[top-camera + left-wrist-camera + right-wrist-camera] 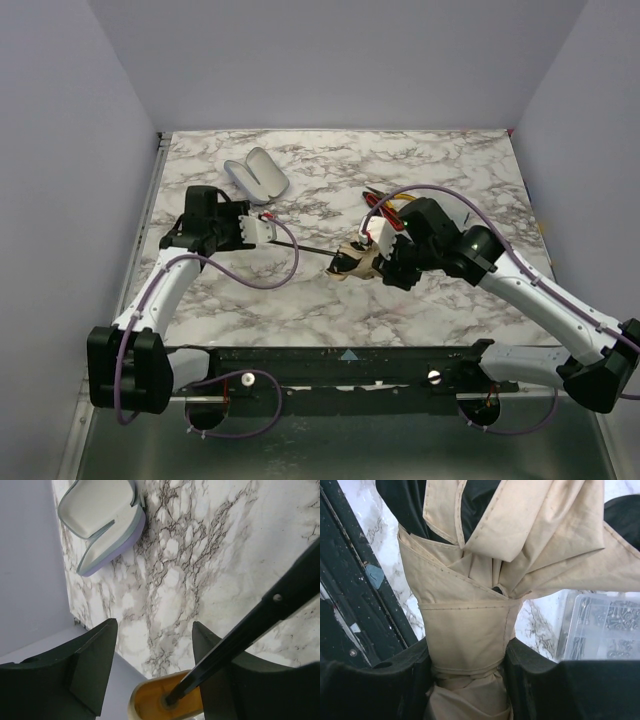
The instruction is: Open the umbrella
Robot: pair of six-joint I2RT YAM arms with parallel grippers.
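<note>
The umbrella [358,262] is held above mid-table, with its thin black shaft [305,248] pulled out toward the left. My right gripper [375,248] is shut on the folded peach-tan canopy [470,630]; both pads [415,670] press the strapped bundle, and loose fabric flares above them. My left gripper [265,228] is at the other end of the shaft. In the left wrist view the oval tan handle [155,702] sits low between the fingers of my left gripper [155,625]. The handle rests against the right finger [215,655], and a gap separates it from the left finger [95,665]. The jaws are open.
An open lavender hard-shell case [257,175] [100,520] lies at the back left of the marble table [450,170]. Red-and-yellow-handled pliers [383,203] lie behind the right gripper. A clear box of small parts [605,625] shows beside the canopy. The black base rail [340,365] runs along the near edge.
</note>
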